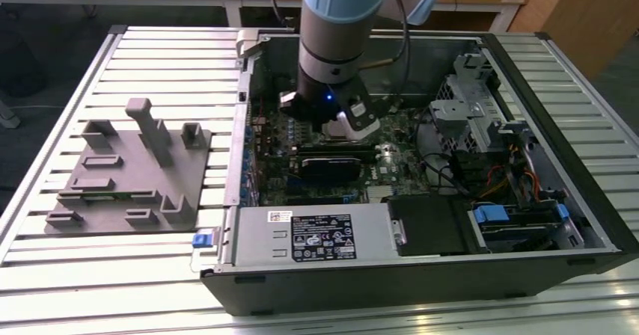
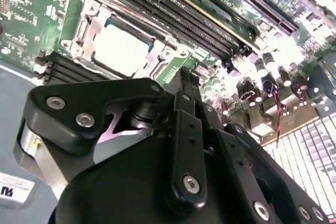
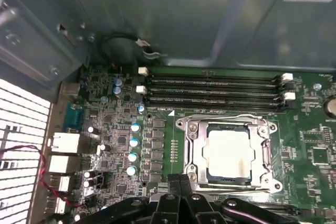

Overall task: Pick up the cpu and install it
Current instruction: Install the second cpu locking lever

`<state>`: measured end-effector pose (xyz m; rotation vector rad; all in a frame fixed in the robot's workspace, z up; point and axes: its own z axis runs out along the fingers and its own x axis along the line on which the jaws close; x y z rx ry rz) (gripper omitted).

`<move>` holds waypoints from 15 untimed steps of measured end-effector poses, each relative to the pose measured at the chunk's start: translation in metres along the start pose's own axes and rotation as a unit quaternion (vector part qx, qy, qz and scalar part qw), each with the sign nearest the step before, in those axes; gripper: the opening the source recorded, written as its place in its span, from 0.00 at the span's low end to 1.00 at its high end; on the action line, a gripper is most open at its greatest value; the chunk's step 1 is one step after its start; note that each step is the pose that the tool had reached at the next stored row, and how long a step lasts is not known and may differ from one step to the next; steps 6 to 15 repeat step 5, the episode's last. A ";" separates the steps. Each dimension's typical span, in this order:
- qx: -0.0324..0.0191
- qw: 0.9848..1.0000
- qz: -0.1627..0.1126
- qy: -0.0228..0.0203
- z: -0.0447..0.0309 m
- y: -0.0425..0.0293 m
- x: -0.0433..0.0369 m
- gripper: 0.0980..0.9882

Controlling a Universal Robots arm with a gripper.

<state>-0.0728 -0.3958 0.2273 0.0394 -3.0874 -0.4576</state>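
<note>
Black linkage tool (image 3: 181, 182), fingers pressed together on nothing, hovers just beside the silvery-white square cpu (image 3: 229, 151) lying flat in its metal-framed socket (image 3: 189, 145).

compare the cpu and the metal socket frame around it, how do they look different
The cpu is a solid, plain silvery-white square; the socket frame is an open metal rim with screws at its corners. The cpu lies inside; the frame surrounds it. Both are squarish, metallic, and lie flat on the green motherboard, beside the memory slots.
</note>
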 end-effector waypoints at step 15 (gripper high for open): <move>-0.001 1.000 0.000 0.000 -0.0057 0.0021 0.0001 0.01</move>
